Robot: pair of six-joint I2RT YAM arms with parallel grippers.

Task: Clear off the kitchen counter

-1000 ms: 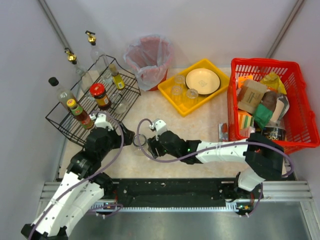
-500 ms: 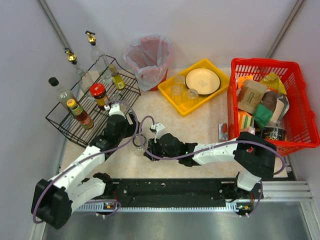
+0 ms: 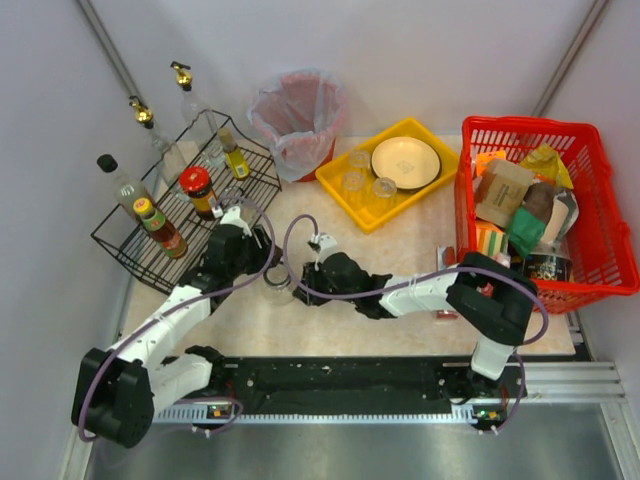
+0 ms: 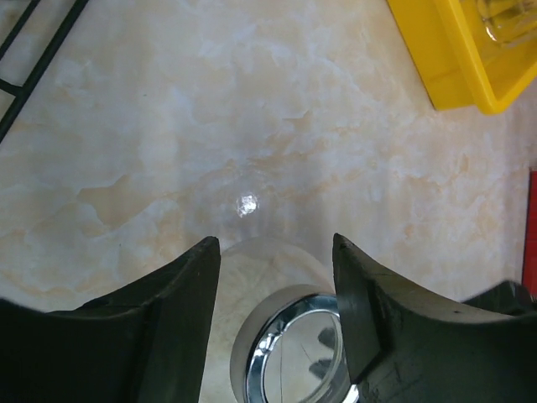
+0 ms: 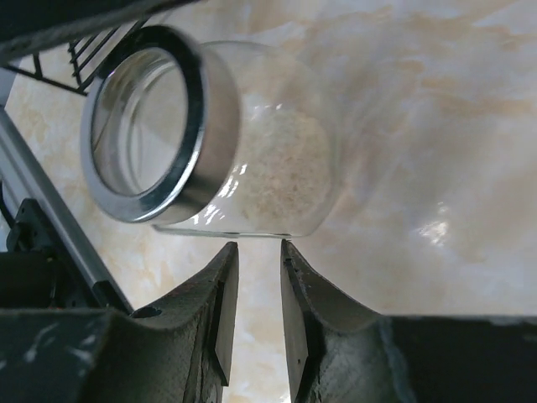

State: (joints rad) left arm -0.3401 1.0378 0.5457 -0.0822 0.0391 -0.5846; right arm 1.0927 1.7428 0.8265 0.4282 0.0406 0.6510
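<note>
A clear glass jar with a chrome lid and pale powder inside stands on the marble kitchen counter, left of centre. My left gripper is open and straddles it. In the left wrist view the jar sits between the two fingers, low in the frame, with my left gripper reaching past it. My right gripper is just right of the jar. In the right wrist view the jaws of my right gripper stand a narrow gap apart and hold nothing. The jar is just beyond their tips.
A black wire rack with sauce bottles stands at the left. A bin with a clear liner is at the back. A yellow tray holds a plate and glasses. A red basket of packets stands at the right, with a small dark packet beside it.
My left arm has lowered its gripper a little by the jar and begun to close it. My right gripper has barely shifted and is still just right of the jar.
</note>
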